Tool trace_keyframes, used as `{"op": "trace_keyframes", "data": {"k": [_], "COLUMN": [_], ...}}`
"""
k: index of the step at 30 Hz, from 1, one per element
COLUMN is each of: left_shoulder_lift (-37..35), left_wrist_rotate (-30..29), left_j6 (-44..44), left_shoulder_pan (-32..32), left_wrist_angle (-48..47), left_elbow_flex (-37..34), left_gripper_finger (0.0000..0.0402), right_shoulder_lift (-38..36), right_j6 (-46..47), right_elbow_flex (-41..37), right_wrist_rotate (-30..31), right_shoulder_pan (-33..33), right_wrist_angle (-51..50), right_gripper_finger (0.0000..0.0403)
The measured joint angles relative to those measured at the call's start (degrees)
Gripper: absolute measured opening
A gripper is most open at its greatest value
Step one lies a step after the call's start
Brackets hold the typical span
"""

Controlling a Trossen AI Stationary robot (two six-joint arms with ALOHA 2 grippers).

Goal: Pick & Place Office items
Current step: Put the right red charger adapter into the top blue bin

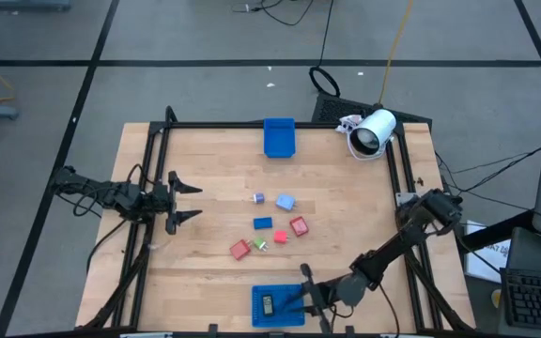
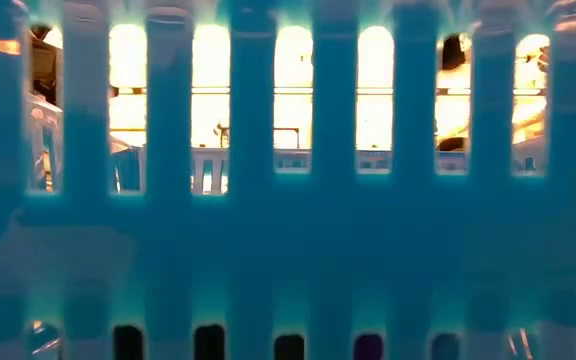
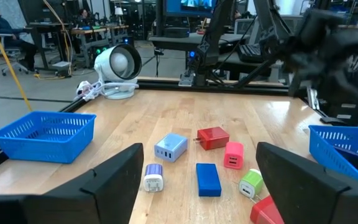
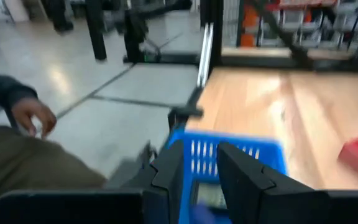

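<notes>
- Right under the right gripper (image 1: 306, 293), whose fingers stand slightly apart and look empty, one dark piece (image 1: 267, 305) and one blue piece lie delivered in the near blue tray (image 1: 261, 317).
- Ahead of the wide-open, waiting left gripper (image 1: 188, 199), seven items (image 3: 209, 179) remain on the table (image 1: 205, 160).

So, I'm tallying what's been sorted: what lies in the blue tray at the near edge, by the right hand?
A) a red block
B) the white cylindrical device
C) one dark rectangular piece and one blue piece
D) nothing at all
C: in the high view a dark rectangular piece and a blue piece lie inside the near blue tray, with the right hand just beside it.
</notes>
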Motion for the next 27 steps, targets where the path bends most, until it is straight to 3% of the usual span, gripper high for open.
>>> {"op": "trace_keyframes", "data": {"k": [4,11,19,23,27], "left_shoulder_lift": [0.0,0.0,0.0,0.0,0.0], "left_wrist_rotate": [0.0,0.0,0.0,0.0,0.0], "left_j6": [0.0,0.0,0.0,0.0,0.0], "left_shoulder_pan": [0.0,0.0,0.0,0.0,0.0], "left_wrist_angle": [0.0,0.0,0.0,0.0,0.0], "left_elbow_flex": [0.0,0.0,0.0,0.0,0.0], "left_gripper_finger": [0.0325,0.0322,0.0307,0.0303,0.0308], "right_shoulder_lift": [-6.5,-19.3,-26.7,-28.2,-29.7], "right_j6": [-1.6,-1.5,-1.6,-1.6,-1.6], "right_elbow_flex": [0.0,0.0,0.0,-0.6,-6.6], "right_wrist_rotate": [-0.1,0.0,0.0,0.0,0.0], "right_shoulder_pan": [-1.5,-5.9,-11.2,-13.6,-15.8], "right_wrist_angle": [-5.2,-23.7,-39.1,-42.1,-37.8], "right_gripper_finger": [0.0089,0.0089,0.0089,0.0089,0.0089]}}
